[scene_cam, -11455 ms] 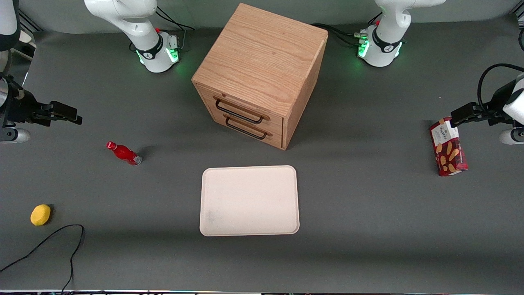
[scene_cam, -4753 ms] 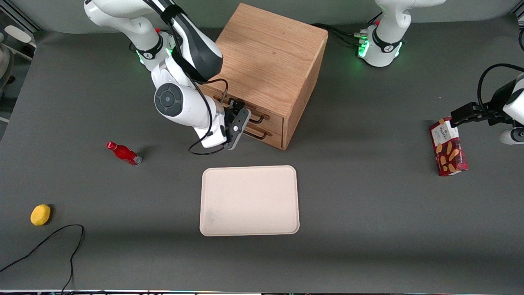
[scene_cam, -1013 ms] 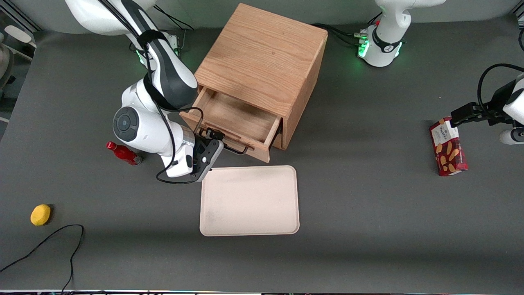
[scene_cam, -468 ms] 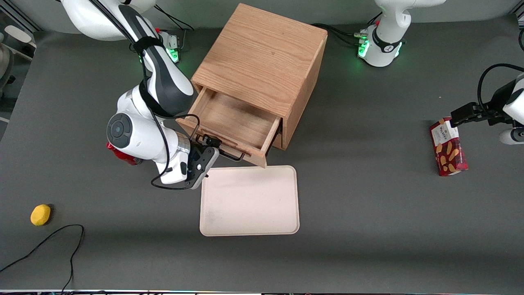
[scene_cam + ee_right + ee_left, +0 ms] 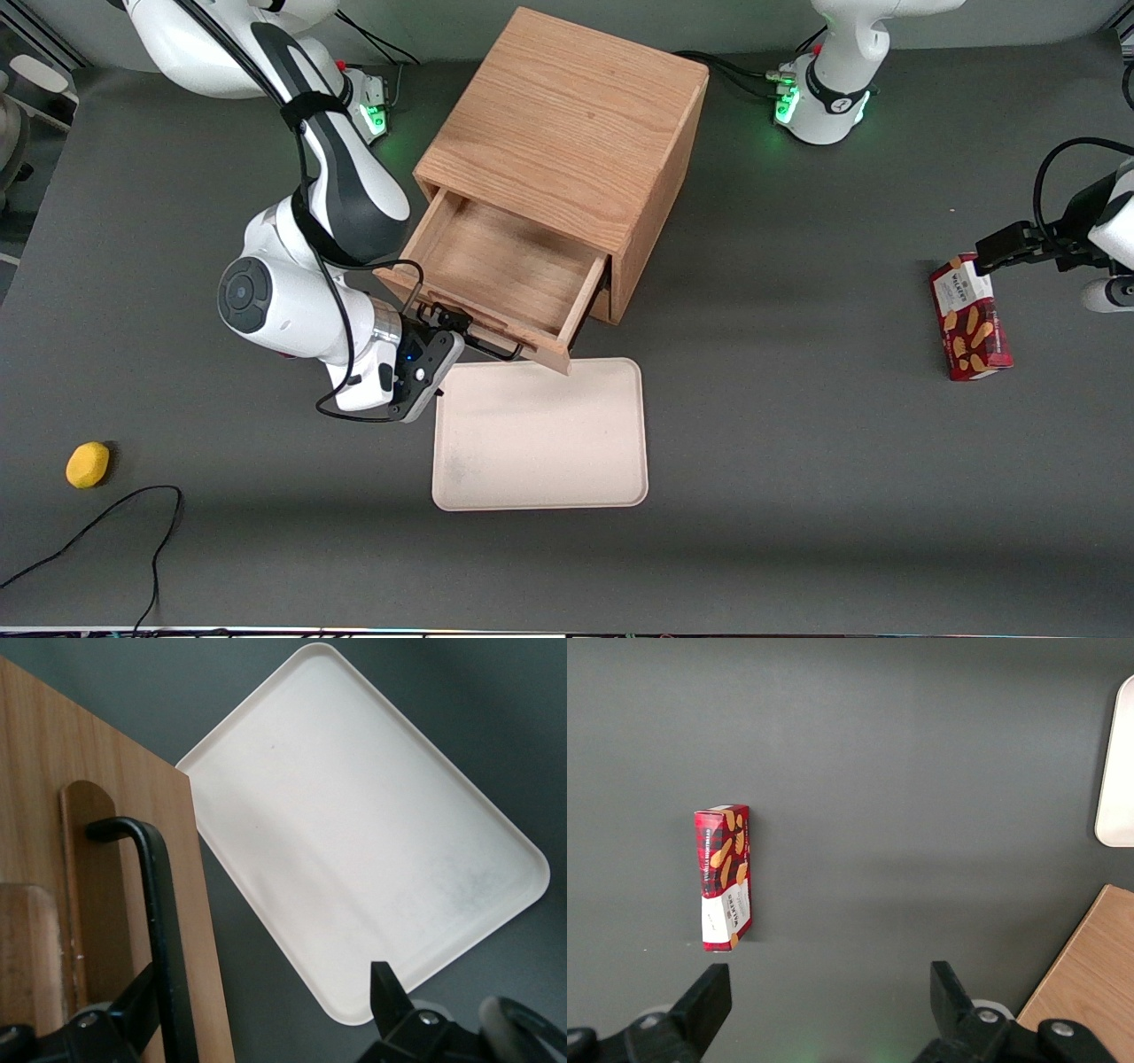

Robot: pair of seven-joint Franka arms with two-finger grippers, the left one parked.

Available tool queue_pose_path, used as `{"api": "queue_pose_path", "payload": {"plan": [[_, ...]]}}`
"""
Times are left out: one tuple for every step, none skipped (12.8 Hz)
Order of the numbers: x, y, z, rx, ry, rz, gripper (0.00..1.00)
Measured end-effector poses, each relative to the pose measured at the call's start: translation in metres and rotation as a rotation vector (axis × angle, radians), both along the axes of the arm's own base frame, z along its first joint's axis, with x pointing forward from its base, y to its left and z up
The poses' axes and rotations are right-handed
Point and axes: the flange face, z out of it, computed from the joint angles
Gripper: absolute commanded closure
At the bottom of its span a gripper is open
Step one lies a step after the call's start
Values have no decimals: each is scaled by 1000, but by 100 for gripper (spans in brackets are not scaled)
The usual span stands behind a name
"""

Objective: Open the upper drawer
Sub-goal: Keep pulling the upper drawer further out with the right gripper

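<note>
And here's the upper drawer, a wide shallow light-oak box, standing well out of the oak cube cabinet, its bare wooden floor open to the overhead view. The cabinet sits mid-table, nearer the edge that carries the arm bases than the front camera's edge. The drawer's leading corner reaches just over the rim of the pale rectangular plastic tray.

The right arm's gripper is in front of the drawer face, at the end of the thin black bar handle toward the working arm. Its fingers are spread wide and pinch nothing, and the bar runs just beside one finger, hooked rather than squeezed.

Here's what matters: the handle's long axis lies along the drawer face, and the drawer slides square to it, out toward the tray. By my reading the opening is all but done. Any last tug goes along that line, and backing off means slipping the finger clear of the bar.

Toward the parked arm's end lies a red tartan biscuit box, whose white label seems to read "Walkers". Nothing else legible.
</note>
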Motion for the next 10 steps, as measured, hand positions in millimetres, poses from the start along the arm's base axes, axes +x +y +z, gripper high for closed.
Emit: {"api": "queue_pose_path", "payload": {"plan": [[3,-2,0,1,-2,-4,0],[5,-3,-1,1,-4,-6,0],[7,-5,-1,2,-4,-9,0],[8,-7,-2,1,-3,-13,0],[9,-9,-3,1,-3,-16,0],[11,-10,-2,3,-7,-16,0],[14,-10,0,5,-13,-17,0],[16,-12,1,6,-17,-20,0],[19,-14,1,7,-20,-23,0],[21,-16,0,7,-21,-26,0]]}}
